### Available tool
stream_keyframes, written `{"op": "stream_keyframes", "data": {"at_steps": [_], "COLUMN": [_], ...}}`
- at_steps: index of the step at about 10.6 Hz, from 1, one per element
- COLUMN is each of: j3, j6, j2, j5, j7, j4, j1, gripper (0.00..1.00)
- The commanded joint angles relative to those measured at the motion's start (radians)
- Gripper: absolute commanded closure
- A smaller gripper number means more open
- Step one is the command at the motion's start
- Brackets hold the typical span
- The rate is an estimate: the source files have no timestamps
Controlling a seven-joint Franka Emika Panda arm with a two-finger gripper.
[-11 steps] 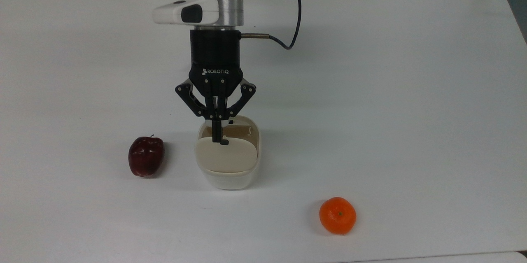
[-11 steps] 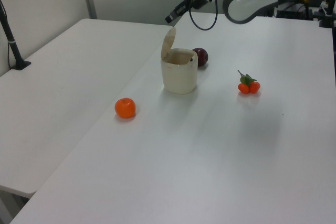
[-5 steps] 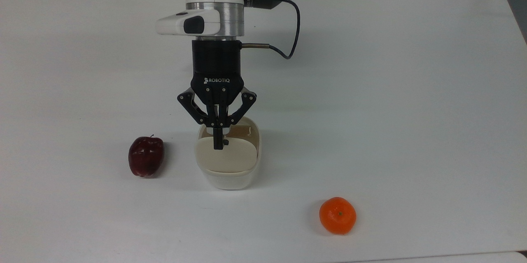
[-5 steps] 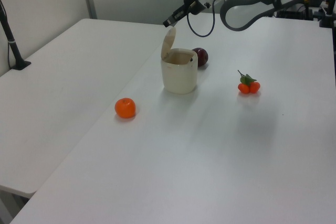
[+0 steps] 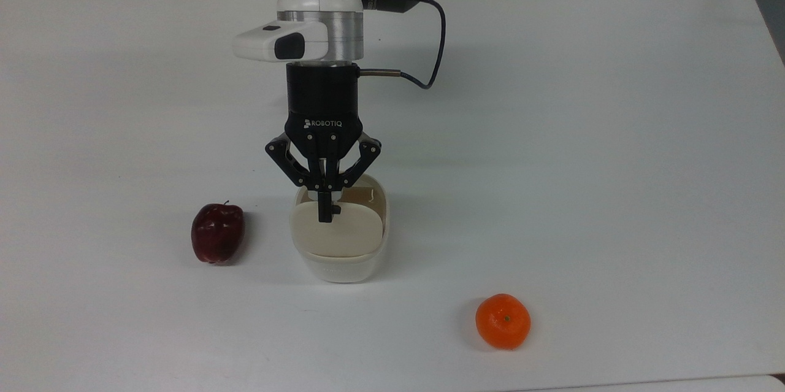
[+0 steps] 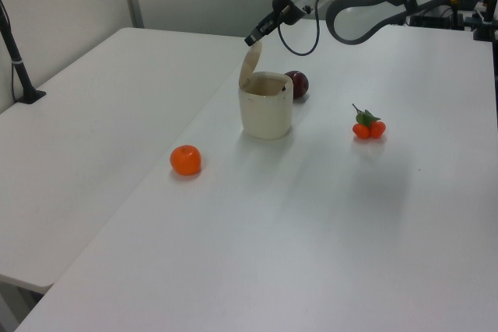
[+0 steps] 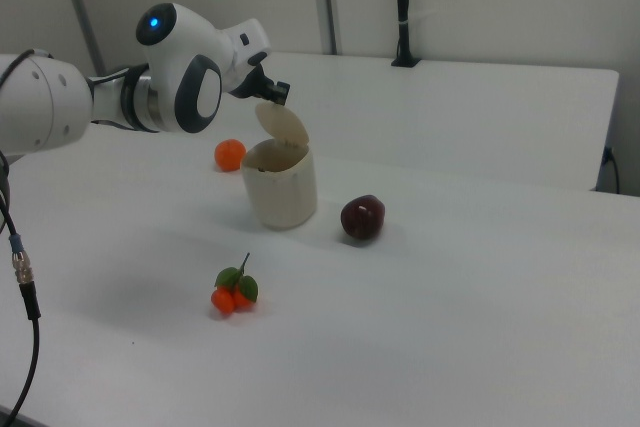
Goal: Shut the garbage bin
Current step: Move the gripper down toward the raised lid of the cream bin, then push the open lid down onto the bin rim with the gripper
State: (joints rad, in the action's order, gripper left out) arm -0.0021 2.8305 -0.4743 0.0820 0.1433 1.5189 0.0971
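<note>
The gripper [image 5: 325, 215], fingers closed, is pressing against the raised lid [image 6: 250, 65] of the garbage bin [image 6: 265, 110] below it. Off-centre contact risks slipping off the lid or tipping the bin.

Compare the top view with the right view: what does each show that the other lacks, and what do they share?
Top view alone: the ROBOTIQ lettering on the gripper and its cable. Right view alone: a small cluster of orange fruits with green leaves and the arm's blue light. Both: the garbage bin with its lid raised, the red apple, the orange and the white table.
</note>
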Motion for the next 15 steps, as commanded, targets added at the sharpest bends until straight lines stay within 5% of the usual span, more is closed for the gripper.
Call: {"op": "stream_keyframes", "data": {"at_steps": [1, 8, 15], "j3": [-0.006, 0.001, 0.004], "j6": [-0.196, -0.443, -0.457], "j2": [0.045, 0.051, 0.020], "j5": [0.008, 0.004, 0.002], "j7": [-0.013, -0.008, -0.004], "j4": [-0.012, -0.011, -0.003], "j1": [0.006, 0.018, 0.016], "gripper": [1.00, 1.00, 1.00]}}
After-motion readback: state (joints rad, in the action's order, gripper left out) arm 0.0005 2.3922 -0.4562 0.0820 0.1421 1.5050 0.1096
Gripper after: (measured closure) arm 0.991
